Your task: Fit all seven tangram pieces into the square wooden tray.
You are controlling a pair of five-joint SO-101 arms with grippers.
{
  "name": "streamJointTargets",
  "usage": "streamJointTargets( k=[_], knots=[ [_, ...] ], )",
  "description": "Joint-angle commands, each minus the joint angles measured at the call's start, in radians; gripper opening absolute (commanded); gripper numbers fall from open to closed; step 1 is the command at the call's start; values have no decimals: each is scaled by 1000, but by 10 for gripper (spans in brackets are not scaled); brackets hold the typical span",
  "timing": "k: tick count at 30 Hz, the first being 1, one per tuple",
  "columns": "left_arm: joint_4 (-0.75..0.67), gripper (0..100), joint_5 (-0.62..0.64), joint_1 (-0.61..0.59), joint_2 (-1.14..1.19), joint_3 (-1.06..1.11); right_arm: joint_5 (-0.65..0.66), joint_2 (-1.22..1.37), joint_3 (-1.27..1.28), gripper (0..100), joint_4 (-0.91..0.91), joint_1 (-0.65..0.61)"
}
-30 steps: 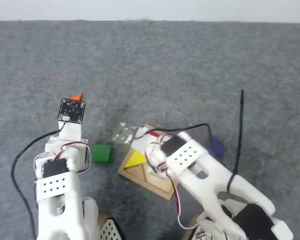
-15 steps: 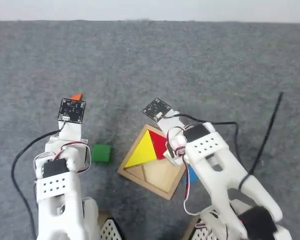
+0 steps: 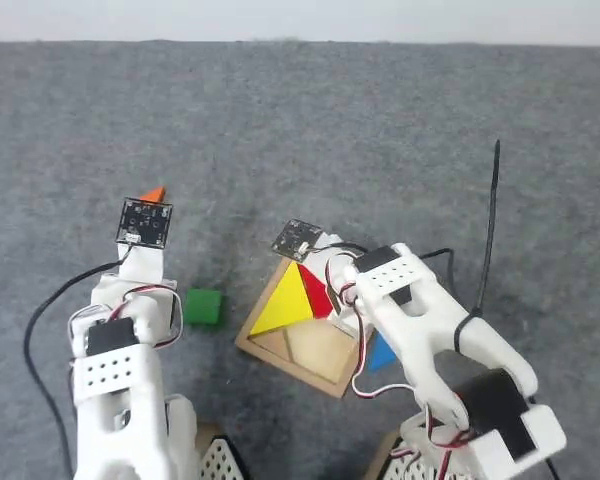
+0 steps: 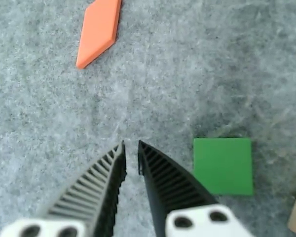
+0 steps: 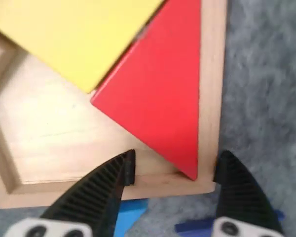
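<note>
The square wooden tray (image 3: 325, 372) lies between the arms and holds a yellow triangle (image 3: 278, 306) and a red triangle (image 3: 317, 291). In the right wrist view my right gripper (image 5: 176, 165) is open, its fingers straddling the red triangle's (image 5: 160, 89) corner at the tray rim (image 5: 212, 74), beside the yellow triangle (image 5: 79, 34). A green square (image 3: 203, 306) lies left of the tray and an orange parallelogram (image 3: 155, 193) farther back. My left gripper (image 4: 131, 145) is shut and empty above the carpet, with the green square (image 4: 223, 165) beside it and the orange parallelogram (image 4: 98, 29) ahead.
A light blue piece (image 3: 382, 352) pokes out at the tray's right side under the right arm (image 3: 410, 300); it shows again (image 5: 130, 217) next to a dark blue piece (image 5: 197, 228). Grey carpet (image 3: 300, 120) stretches open behind both arms.
The right arm swung to the right across the tray and came down over its right corner. The red triangle now lies uncovered in the tray. The left arm has not moved.
</note>
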Motion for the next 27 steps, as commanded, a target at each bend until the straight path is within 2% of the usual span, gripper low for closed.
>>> streamJointTargets(
  k=[1,4,9,14,20,27],
  knots=[
    [-18,47,-15,-6,-26,-10,84,18,-71,103,-88,13],
    [-18,47,-15,-6,-26,-10,91,19,-110,9,-102,15],
    [-18,47,-15,-6,-26,-10,92,67,-181,39,-147,15],
    [-18,47,-15,-6,-26,-10,100,274,-356,40,-137,15],
    [-18,47,-15,-6,-26,-8,358,441,-623,40,5,15],
    [-18,47,-66,-6,-26,-7,535,490,-809,44,176,16]
  ],
)
